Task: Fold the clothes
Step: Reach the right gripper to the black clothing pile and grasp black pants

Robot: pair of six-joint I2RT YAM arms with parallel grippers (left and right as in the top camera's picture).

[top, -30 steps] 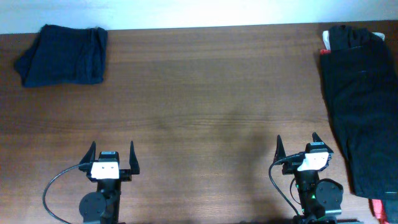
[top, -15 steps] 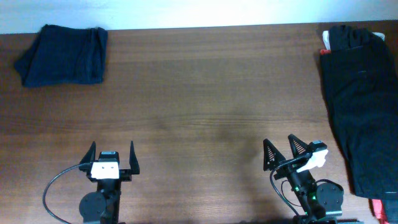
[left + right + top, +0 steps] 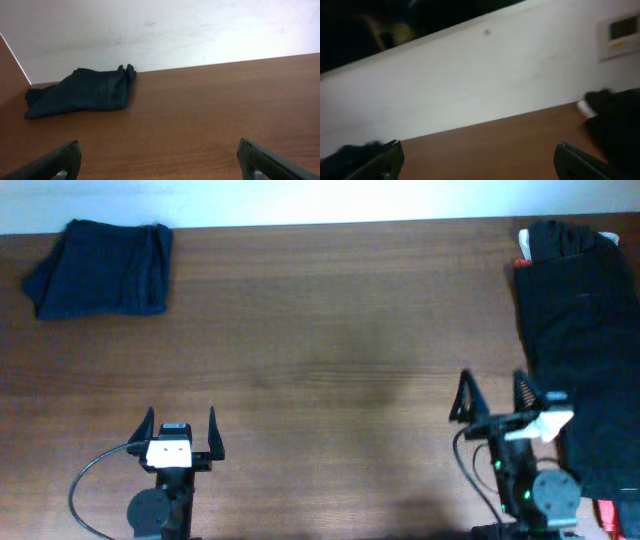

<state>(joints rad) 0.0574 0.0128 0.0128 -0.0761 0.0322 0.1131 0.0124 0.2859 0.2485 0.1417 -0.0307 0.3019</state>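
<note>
A pile of black clothes [image 3: 585,330] lies along the table's right edge; its far end shows in the right wrist view [image 3: 615,117]. A folded dark blue garment [image 3: 100,268] sits at the far left corner and shows in the left wrist view [image 3: 82,92]. My left gripper [image 3: 179,427] is open and empty near the front edge, its fingertips [image 3: 160,160] wide apart. My right gripper [image 3: 492,393] is open and empty, just left of the black pile, with fingertips [image 3: 477,160] spread.
A wooden table [image 3: 330,320] fills the view, with a white wall [image 3: 165,30] behind it. A red and white item [image 3: 522,250] peeks out beside the black pile at the back right. A wall thermostat [image 3: 620,32] shows in the right wrist view.
My right arm has swung right and forward, toward the black pile, and its view is blurred from motion. The left arm has not moved.
</note>
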